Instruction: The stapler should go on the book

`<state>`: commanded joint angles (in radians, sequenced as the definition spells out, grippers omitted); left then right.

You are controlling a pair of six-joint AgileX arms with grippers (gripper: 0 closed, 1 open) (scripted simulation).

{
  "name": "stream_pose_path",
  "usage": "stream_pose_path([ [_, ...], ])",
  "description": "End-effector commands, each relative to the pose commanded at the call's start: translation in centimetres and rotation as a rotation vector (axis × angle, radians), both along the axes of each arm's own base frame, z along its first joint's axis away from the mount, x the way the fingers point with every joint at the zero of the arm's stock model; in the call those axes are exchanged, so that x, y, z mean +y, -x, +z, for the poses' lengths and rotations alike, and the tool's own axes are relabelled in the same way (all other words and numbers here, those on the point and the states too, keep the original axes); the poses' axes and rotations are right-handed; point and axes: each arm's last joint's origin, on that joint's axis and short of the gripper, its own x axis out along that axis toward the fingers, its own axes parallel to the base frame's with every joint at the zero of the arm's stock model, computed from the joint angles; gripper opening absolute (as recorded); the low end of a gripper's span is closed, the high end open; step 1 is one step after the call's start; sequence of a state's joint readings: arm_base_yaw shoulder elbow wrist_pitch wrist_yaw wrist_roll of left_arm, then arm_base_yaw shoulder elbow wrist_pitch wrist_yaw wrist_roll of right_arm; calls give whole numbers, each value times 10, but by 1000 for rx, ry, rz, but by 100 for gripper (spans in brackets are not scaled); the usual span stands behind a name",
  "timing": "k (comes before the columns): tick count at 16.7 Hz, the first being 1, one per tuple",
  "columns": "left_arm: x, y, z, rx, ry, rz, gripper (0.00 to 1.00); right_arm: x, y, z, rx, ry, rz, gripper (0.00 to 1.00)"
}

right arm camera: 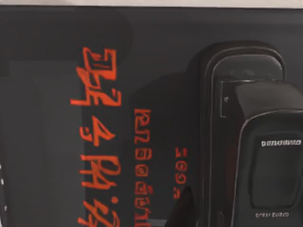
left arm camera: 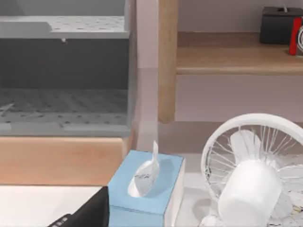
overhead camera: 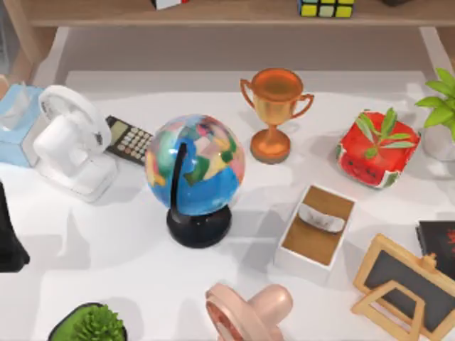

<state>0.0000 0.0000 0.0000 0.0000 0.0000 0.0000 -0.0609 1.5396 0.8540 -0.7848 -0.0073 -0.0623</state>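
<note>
Already, from my right wrist view, the stapler (right arm camera: 253,156) lies flat on the book (right arm camera: 94,71), beside its red lettering, so the placement looks done. From above, the book (overhead camera: 437,245) sits at the table's three o'clock edge, beside the chalkboard easel (overhead camera: 405,284). Whether my right hand grips or has let go, I cannot tell. My left arm (overhead camera: 11,234) idles at nine o'clock.

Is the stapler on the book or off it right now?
On it. In the right wrist view the black stapler lies over the book, whose black cover with red markings surrounds it.
</note>
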Motion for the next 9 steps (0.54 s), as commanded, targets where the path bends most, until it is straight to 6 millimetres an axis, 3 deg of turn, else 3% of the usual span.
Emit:
stream_pose_path([
  [3,0,0,0,0,0,0,100,0,0,0,0,0,0,98],
  [9,0,0,0,0,0,0,100,0,0,0,0,0,0,100],
])
